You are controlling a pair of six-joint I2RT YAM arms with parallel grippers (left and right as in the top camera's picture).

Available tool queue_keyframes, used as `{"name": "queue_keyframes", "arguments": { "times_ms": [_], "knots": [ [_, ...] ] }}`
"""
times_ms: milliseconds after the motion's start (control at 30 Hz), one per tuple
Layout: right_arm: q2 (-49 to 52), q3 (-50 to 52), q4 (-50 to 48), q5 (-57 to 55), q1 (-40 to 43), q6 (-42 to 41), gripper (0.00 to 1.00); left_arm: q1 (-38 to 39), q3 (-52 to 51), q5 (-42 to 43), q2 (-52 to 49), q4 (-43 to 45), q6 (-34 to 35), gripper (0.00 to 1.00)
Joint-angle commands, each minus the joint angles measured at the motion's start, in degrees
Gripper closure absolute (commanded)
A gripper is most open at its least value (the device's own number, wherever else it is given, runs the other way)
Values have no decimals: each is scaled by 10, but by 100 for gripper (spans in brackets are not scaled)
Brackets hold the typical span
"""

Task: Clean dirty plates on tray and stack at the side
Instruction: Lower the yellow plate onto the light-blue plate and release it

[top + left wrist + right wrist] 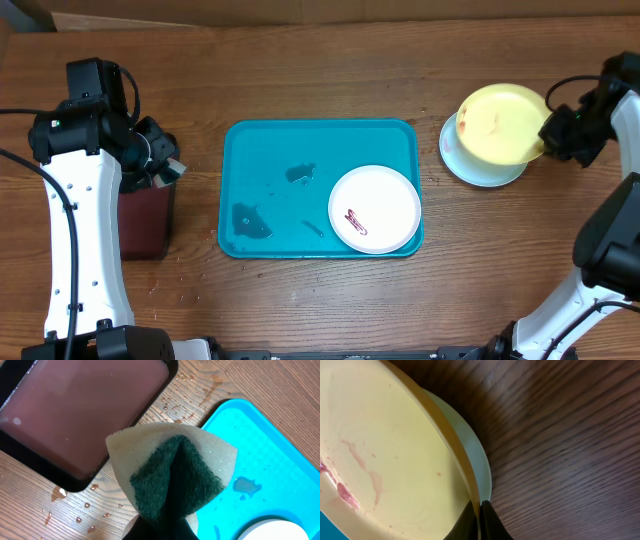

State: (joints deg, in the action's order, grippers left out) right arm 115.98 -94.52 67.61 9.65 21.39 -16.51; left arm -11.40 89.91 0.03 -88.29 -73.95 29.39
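The teal tray (270, 150) lies mid-table, and a white plate (375, 208) with a red smear rests in its right half. Off to the right, my right gripper (548, 132) is shut on the rim of the yellow-green plate (500, 122). It holds that plate tilted over a light blue plate (483, 170) lying on the table. In the right wrist view the jaws (480, 512) pinch the yellow-green plate's (385, 450) edge, red streaks show inside it, and the light blue plate (475, 455) sits behind. My left gripper (160, 530) is shut on a folded sponge (172, 472), beige with a green scouring side, left of the tray (265, 455).
A dark maroon black-rimmed tray (145, 215) stands at the left under my left arm and holds brownish liquid (85, 410). Water drops (82, 507) dot the wood between it and the teal tray. Small puddles (250, 220) lie on the teal tray's left half.
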Motion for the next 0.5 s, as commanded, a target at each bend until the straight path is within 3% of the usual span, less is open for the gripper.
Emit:
{"name": "queue_keyframes", "arguments": {
  "times_ms": [0, 33, 100, 133, 267, 367, 467],
  "knots": [
    [-17, 15, -4, 5, -12, -2, 96, -2, -2, 2, -1, 1, -11, 96],
    [-17, 15, 0, 5, -12, -2, 90, -2, -2, 2, -1, 1, -11, 96],
    [-17, 15, 11, 7, -15, -2, 61, -2, -2, 2, -1, 1, -11, 96],
    [-17, 15, 18, 13, -16, 1, 54, -2, -2, 2, -1, 1, -11, 96],
    [-17, 15, 44, 89, -16, 46, 49, -2, -2, 3, -1, 2, -11, 96],
    [-17, 15, 69, 252, -31, 173, 47, -2, -2, 6, -1, 5, -11, 96],
    [-17, 15, 95, 327, -68, 268, 43, -2, -2, 25, -1, 9, -12, 96]
  ]
}}
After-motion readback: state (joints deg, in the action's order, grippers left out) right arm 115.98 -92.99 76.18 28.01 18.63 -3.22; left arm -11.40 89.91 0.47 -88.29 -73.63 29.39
